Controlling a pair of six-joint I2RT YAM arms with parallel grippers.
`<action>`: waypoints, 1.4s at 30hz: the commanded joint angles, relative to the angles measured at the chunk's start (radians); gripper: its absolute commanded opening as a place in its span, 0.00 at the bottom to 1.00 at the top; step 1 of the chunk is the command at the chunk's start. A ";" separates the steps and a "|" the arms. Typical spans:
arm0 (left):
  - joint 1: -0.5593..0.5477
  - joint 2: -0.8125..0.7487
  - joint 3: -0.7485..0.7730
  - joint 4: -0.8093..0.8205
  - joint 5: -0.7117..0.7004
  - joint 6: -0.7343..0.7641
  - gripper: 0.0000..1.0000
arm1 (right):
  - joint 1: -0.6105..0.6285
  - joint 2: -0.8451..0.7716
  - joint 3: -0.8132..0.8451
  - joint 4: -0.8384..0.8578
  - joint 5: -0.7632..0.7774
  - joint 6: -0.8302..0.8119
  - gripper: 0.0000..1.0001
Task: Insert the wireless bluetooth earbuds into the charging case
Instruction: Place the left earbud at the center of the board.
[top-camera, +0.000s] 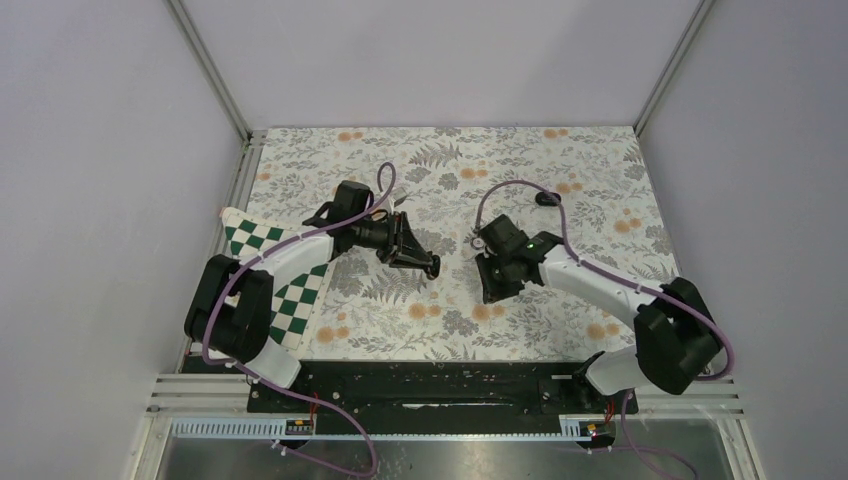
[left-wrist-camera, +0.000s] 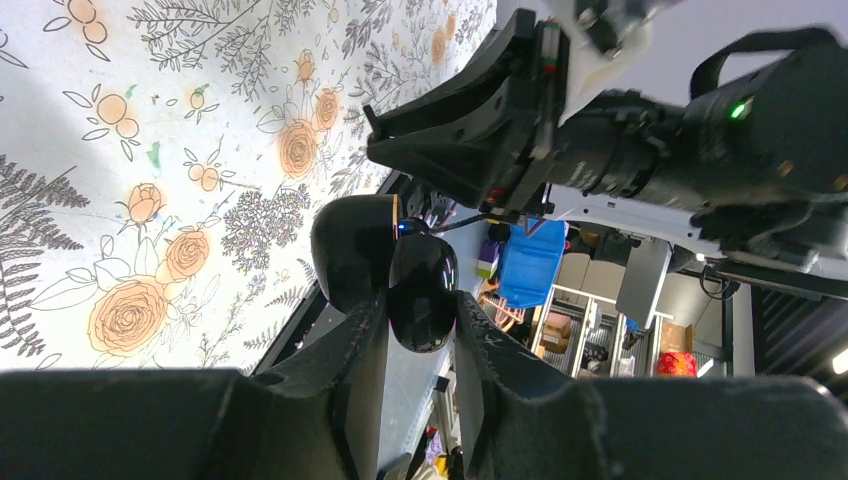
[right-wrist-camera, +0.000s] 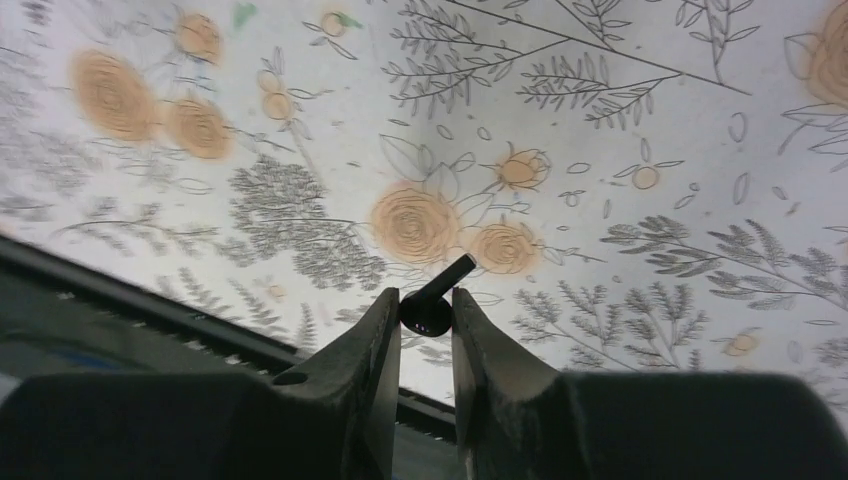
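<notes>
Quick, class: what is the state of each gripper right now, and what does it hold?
Left gripper: shut on the charging case.
Right gripper: shut on one earbud.

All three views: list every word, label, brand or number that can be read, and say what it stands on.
No text is readable in any view.
case: glossy black, no brand shows.
earbud: no marking shows.
stickers at the near edge, top view: too small to read.
boxes in the background, left wrist view: blurred, unreadable.
</notes>
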 joint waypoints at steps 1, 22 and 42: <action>0.019 -0.055 0.031 -0.017 -0.016 0.035 0.00 | 0.100 0.016 0.005 0.064 0.279 -0.083 0.06; 0.024 -0.048 0.063 -0.071 -0.025 0.064 0.00 | 0.135 -0.019 -0.373 0.588 0.397 0.076 0.37; 0.022 -0.093 0.030 -0.069 -0.050 0.074 0.00 | 0.362 -0.031 -0.598 1.063 0.820 0.115 0.55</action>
